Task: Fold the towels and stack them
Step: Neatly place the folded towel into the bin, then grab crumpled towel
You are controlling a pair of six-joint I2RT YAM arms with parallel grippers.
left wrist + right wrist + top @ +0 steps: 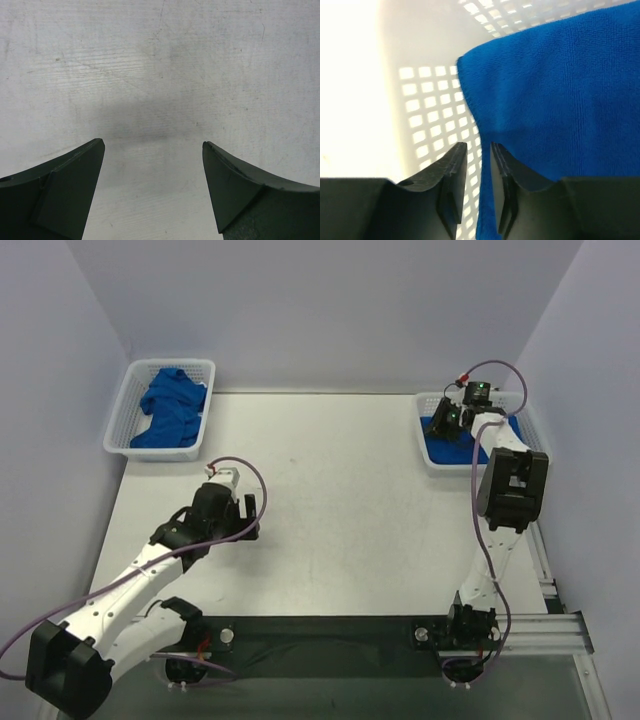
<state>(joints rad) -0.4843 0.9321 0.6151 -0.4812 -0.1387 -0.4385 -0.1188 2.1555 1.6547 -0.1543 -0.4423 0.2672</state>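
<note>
Jaws opening above towel (560, 90) edge, right gripper (479, 146)

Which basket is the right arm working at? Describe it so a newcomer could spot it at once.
On the white table, look to the far right corner: a white mesh basket sits there beneath the right gripper. Its blue towel lies flat, whereas the far-left basket holds crumpled blue towels.
</note>
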